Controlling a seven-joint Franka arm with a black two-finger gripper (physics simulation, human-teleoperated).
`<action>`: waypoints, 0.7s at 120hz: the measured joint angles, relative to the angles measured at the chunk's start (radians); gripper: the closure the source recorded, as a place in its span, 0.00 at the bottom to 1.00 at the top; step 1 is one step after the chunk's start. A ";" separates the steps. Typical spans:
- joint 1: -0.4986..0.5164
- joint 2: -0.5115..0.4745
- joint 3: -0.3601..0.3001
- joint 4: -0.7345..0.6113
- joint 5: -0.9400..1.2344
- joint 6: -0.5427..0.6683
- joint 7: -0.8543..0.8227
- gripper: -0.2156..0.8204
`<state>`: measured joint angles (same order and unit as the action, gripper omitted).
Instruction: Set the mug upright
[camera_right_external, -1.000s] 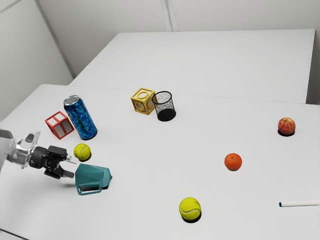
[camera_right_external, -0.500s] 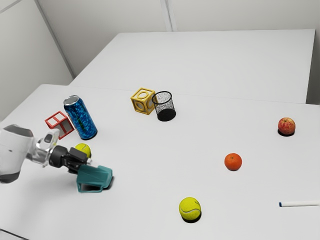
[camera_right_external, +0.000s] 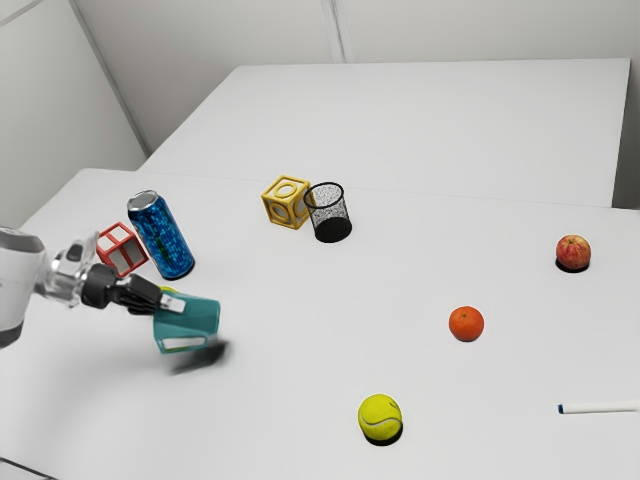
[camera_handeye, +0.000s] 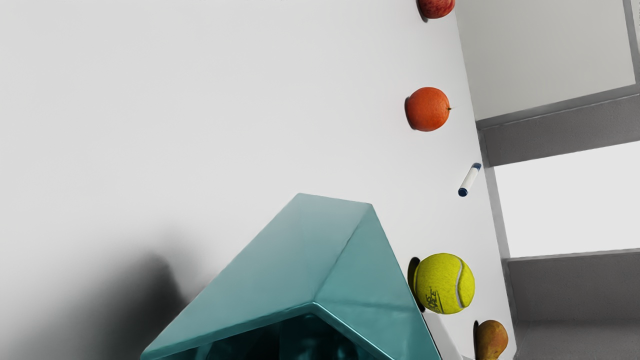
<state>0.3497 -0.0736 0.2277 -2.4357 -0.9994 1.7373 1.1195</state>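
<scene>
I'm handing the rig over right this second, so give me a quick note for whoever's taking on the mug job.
Tool: shut on the mug, toward the exterior view's left.
Mug: off the table, its shadow apart from it; on its side, mouth toward the tool.
Done: grasp and lift.
Left: turn it mouth up, set it on its base, let go.
Watch: a tennis ball is partly hidden behind the mug and tool; the blue can stands beyond.

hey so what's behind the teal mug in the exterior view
A tennis ball: a thin yellow-green strip of it shows just above the mug. The rest is covered by the mug and end effector. Anything else hidden there can't be told.
</scene>
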 joint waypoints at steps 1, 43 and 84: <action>-0.003 -0.005 -0.003 0.000 0.002 0.001 0.000 0.94; -0.038 -0.103 -0.188 0.119 0.299 0.122 -0.130 0.94; -0.045 -0.101 -0.377 0.249 0.728 0.240 -0.395 0.95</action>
<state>0.3051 -0.1746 -0.1496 -2.1863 -0.2712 1.9776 0.7243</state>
